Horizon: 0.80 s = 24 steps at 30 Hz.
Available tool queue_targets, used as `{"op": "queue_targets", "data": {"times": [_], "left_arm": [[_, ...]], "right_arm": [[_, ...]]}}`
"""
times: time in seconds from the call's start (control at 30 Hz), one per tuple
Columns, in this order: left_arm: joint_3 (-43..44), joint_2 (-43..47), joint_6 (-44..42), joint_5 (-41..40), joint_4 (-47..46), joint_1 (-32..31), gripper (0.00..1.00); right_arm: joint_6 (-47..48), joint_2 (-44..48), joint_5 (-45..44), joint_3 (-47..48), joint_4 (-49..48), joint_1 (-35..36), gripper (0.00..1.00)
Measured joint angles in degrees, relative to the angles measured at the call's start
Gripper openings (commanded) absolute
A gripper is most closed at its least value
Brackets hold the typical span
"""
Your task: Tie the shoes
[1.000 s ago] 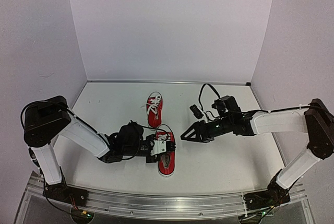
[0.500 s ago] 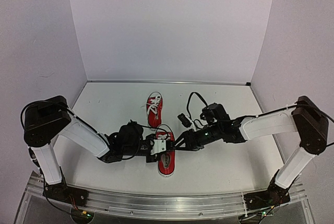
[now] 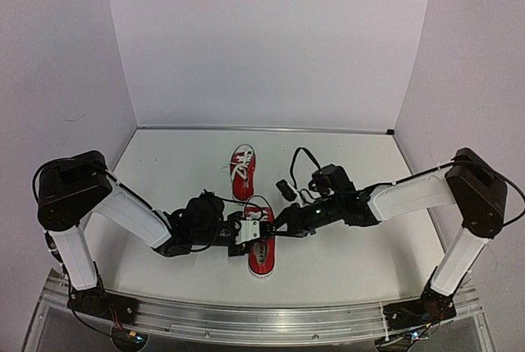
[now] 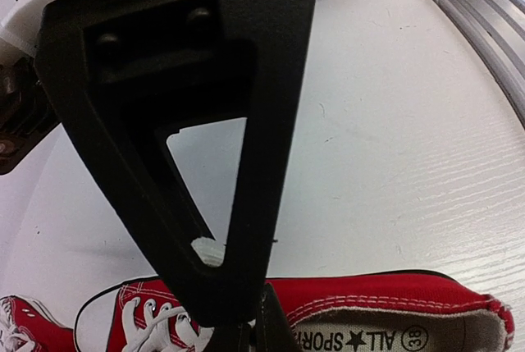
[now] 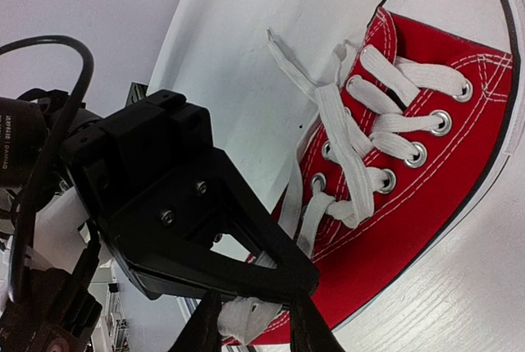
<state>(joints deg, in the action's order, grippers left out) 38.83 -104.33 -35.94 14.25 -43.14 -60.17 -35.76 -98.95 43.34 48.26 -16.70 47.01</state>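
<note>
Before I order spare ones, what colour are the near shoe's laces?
White; the laces show best in the right wrist view.

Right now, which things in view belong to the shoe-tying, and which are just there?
Job in hand:
- near red shoe, between the two grippers
- its white laces
- left gripper, shut, at the near shoe
- right gripper, straddling a lace

Not part of it:
- far red shoe, behind the near one
- table
- metal rail at its near edge
- white walls
</note>
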Motion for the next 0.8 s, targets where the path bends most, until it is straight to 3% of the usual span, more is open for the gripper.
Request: {"op": "queue_targets", "data": {"times": [0.07, 0.43, 0.8], "left_arm": [[0.0, 0.0, 0.0, 0.0, 0.0, 0.0, 0.00], [-1.4, 4.7, 1.7, -1.3, 3.7, 0.9, 0.43], [-8.5, 29.4, 4.0, -2.9, 22.6, 7.8, 0.52]], "right_arm": [[0.0, -0.1, -0.1, 0.1, 0.0, 0.2, 0.01], [-0.4, -0.1, -0.9, 0.8, 0.0, 0.6, 0.00], [-0.3, -0.1, -2.2, 0.9, 0.5, 0.6, 0.00]]}}
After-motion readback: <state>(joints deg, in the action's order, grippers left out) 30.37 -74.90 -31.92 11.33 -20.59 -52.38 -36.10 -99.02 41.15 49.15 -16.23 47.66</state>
